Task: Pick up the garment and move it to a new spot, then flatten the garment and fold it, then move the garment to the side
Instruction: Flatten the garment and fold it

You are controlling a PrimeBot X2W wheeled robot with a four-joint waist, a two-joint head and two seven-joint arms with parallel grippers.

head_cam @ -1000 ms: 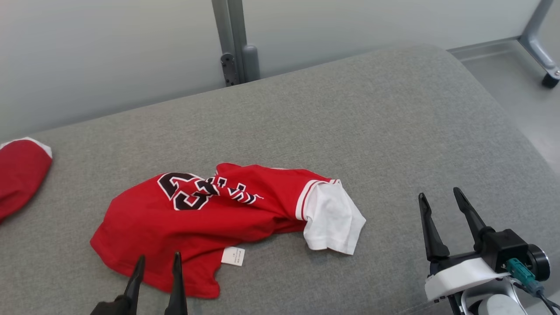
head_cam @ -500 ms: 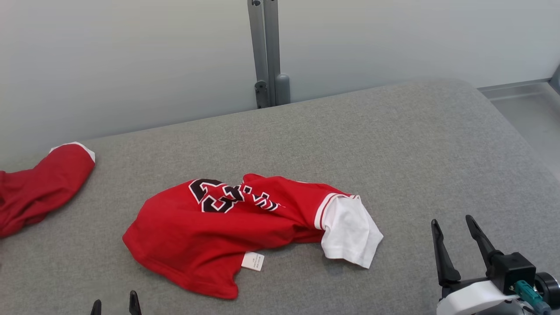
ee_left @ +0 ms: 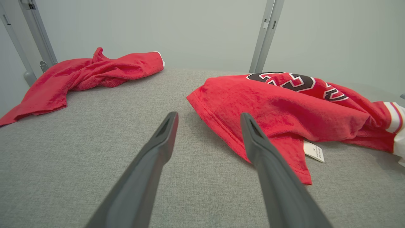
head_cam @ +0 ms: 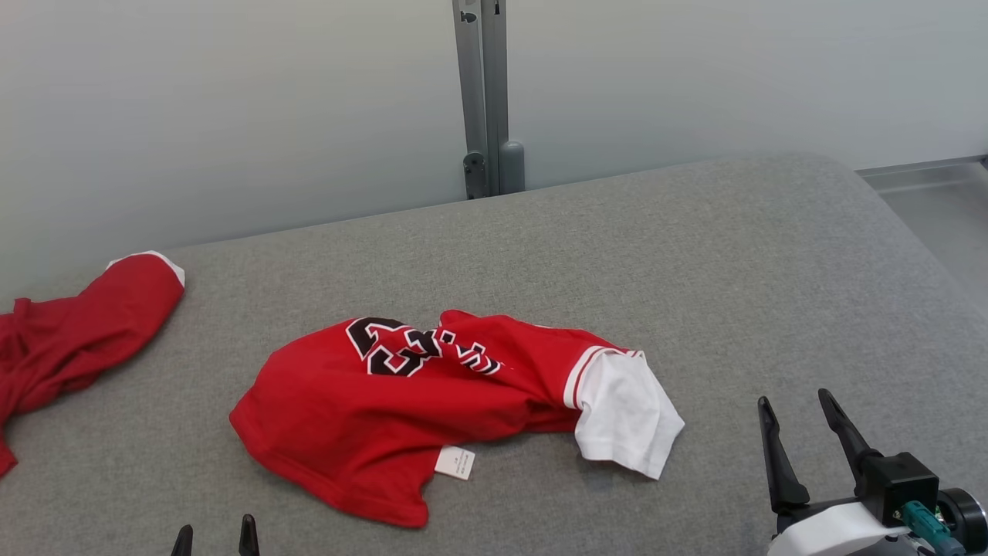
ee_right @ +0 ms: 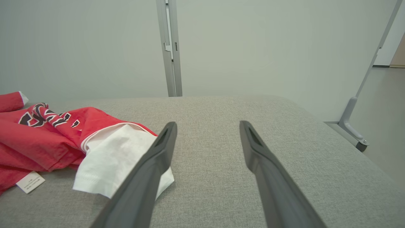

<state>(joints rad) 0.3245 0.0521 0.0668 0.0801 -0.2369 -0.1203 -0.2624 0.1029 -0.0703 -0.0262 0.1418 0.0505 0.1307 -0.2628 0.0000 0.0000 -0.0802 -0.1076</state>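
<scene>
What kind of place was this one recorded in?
Likely a robot test room rather than a home: a grey padded table sits before a bare pale wall with a metal post, and a crumpled red jersey and another red garment lie on it.

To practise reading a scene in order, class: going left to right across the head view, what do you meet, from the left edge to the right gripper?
red cloth → jersey → white sleeve → right gripper
</scene>
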